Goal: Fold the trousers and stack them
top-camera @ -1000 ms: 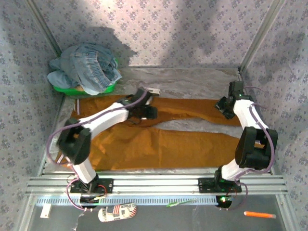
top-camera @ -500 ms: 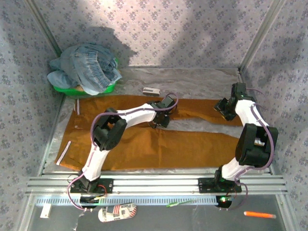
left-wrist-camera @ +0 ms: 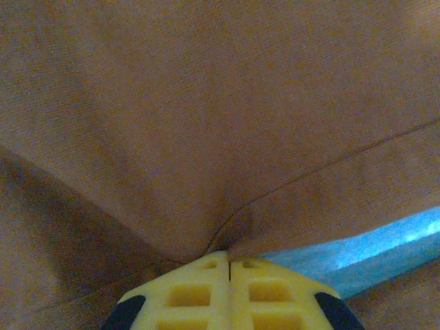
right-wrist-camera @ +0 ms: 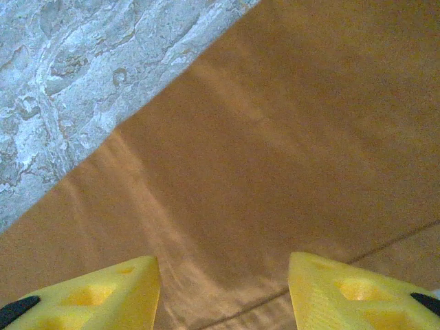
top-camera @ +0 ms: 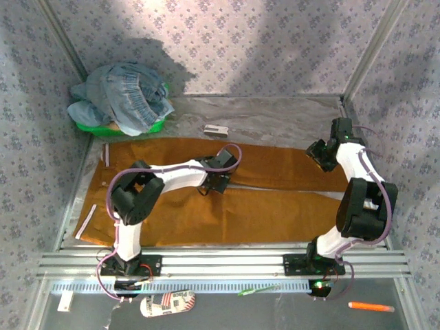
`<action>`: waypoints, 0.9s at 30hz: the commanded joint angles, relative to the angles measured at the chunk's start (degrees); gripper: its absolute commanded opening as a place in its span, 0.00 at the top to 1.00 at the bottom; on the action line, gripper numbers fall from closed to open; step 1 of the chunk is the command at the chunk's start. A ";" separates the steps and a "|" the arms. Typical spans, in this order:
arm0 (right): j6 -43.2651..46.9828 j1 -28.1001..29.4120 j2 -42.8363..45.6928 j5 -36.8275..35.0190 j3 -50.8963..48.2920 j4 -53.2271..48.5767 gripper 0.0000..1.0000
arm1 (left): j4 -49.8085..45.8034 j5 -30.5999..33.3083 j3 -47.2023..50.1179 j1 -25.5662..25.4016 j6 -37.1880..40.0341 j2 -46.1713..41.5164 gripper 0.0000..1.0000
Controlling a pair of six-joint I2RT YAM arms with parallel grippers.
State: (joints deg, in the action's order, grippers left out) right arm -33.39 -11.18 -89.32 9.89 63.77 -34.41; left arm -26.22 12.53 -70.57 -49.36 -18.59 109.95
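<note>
The ochre-orange trousers (top-camera: 275, 206) lie spread flat across the table, waist at the left and both legs running right. My left gripper (top-camera: 210, 184) is down at the crotch where the legs part. In the left wrist view its yellow fingers (left-wrist-camera: 199, 295) meet, and the cloth (left-wrist-camera: 206, 103) puckers into a fold pinched at the tips of the gripper (left-wrist-camera: 229, 256). My right gripper (top-camera: 318, 152) hovers over the far leg's end. In the right wrist view it stands open (right-wrist-camera: 223, 275) above the cloth (right-wrist-camera: 289, 137), holding nothing.
A green basket (top-camera: 89, 127) heaped with blue jeans (top-camera: 124, 96) sits at the back left. A small pale object (top-camera: 216, 129) lies on the marbled cover (top-camera: 275, 113) behind the trousers. Metal rails (top-camera: 220, 261) run along the near edge, and patterned walls close in on both sides.
The left gripper swung right, then came back left and nearer to the crotch, and its jaws closed on the cloth. The waist end now lies flatter and further left. The right arm barely moved.
</note>
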 commanded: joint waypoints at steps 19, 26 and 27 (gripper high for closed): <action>0.16 9.51 -10.28 0.46 -1.45 4.00 0.48 | 6.83 -9.46 15.81 33.13 -23.60 -13.94 0.23; -0.46 8.81 -17.82 1.42 0.89 4.24 0.48 | 11.90 -8.90 22.37 41.73 -28.93 -14.39 0.24; -0.60 8.96 -19.07 1.36 1.85 4.07 0.48 | 12.52 -9.66 23.18 43.31 -29.23 -14.65 0.24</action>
State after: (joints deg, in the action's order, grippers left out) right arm -33.61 -2.17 -104.22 10.44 64.23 -30.22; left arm -14.35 3.03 -50.65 -9.63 -43.72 95.29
